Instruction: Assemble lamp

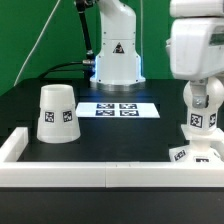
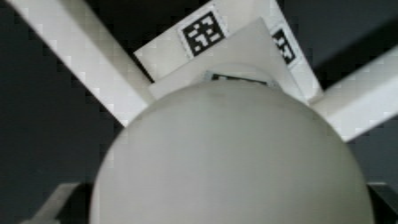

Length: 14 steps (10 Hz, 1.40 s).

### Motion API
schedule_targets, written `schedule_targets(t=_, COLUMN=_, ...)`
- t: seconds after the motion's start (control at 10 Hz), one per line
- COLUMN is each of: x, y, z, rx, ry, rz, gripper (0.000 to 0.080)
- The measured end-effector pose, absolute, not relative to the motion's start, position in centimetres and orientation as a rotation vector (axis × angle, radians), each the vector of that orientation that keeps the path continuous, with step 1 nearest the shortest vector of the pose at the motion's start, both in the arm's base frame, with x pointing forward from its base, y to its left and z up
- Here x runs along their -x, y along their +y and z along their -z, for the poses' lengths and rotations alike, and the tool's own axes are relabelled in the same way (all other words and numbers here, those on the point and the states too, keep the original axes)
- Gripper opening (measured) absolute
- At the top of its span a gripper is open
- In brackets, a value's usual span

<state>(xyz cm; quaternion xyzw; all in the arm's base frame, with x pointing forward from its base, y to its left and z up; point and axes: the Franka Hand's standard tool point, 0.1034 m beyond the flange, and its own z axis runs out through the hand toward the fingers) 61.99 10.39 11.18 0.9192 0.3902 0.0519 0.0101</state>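
Observation:
My gripper (image 1: 203, 98) is at the exterior view's right, shut on the white bulb (image 1: 203, 120), which it holds upright by the ball head with the tagged stem pointing down. The flat tagged base (image 1: 196, 154) lies just below the bulb, against the front rail. Bulb and base touch. In the wrist view the bulb's round head (image 2: 222, 150) fills the picture between the jaws of the gripper (image 2: 217, 205), and the tagged base (image 2: 217, 40) shows beyond it. The cone shade (image 1: 57, 112) stands on the black table at the exterior view's left.
A long white rail border (image 1: 100, 173) runs along the table's front and up its left side; it also shows in the wrist view (image 2: 89, 55). The marker board (image 1: 118, 110) lies in the middle. The arm's white pedestal (image 1: 117, 62) stands behind it.

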Motion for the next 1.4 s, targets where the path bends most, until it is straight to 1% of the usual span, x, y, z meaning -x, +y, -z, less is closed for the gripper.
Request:
schedule_targets(t=0.2, x=-62.30, y=10.56, z=-11.31, rx=-2.969, ry=0.967, rz=-0.196, gripper=0.0579)
schedule_targets(t=0.7, x=-62.76, y=10.21, z=-11.56, rx=-3.078, ry=0.585, rz=-0.225, gripper=0.0579)
schedule_targets(t=0.9, x=-62.95, y=9.91, z=-11.75, rx=-3.132, ry=0.270, rz=-0.280, gripper=0.0579)
schedule_targets(t=1.4, x=-62.58, y=9.75, z=-11.30, rx=-3.171, ry=-0.181, rz=-0.319, gripper=0.0580)
